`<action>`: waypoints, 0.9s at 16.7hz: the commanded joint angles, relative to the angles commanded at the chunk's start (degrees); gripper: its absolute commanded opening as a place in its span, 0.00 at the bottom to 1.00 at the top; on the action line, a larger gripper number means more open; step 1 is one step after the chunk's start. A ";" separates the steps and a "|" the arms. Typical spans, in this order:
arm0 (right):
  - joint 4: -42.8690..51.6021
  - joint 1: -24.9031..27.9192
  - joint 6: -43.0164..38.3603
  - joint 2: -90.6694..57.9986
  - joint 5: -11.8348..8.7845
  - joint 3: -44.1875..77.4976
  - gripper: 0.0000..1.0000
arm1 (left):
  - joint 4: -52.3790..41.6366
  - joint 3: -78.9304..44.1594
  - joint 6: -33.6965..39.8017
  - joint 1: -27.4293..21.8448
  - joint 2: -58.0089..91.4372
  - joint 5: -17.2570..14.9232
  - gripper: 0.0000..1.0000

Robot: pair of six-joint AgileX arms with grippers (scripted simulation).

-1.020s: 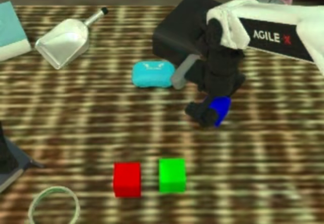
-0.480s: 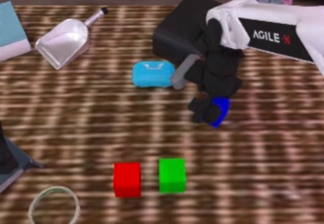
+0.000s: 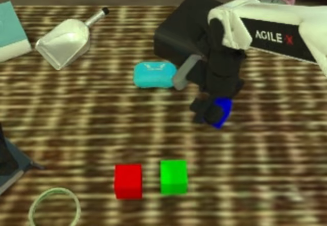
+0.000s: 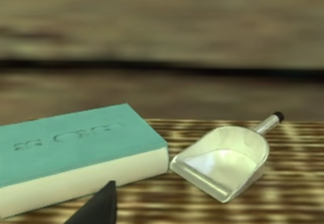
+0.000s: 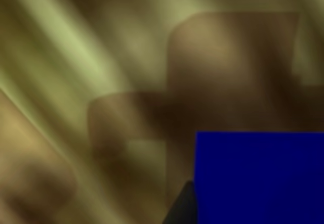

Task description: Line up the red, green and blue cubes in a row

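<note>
Your right gripper (image 3: 210,113) clamps the blue cube (image 3: 220,111) off-centre; it may slip before reaching the green cube (image 3: 173,176).

Striped table (image 3: 276,175) (red cube (image 3: 127,180), green cube (image 3: 173,176))

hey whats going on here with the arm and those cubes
The right gripper is shut on the blue cube and holds it on the table, near the middle right, in front of a black box. The red cube and green cube already sit side by side near the front, with a small gap between them. The blue one is not yet in the row. The left arm is parked at the table's left edge.
</note>
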State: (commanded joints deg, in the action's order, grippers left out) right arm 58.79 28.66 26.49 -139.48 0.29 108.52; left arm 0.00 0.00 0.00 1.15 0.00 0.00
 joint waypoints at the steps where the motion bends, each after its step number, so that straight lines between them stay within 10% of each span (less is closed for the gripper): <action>1: 0.80 0.08 0.05 0.16 -0.01 0.76 0.00 | 0.00 0.00 0.00 0.00 0.00 0.00 1.00; 15: 12.25 0.93 1.29 5.29 -0.09 7.34 0.00 | 0.00 0.00 0.00 0.00 0.00 0.00 1.00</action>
State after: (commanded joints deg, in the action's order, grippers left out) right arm 71.04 29.59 27.78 -134.19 0.20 115.86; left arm 0.00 0.00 0.00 1.15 0.00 0.00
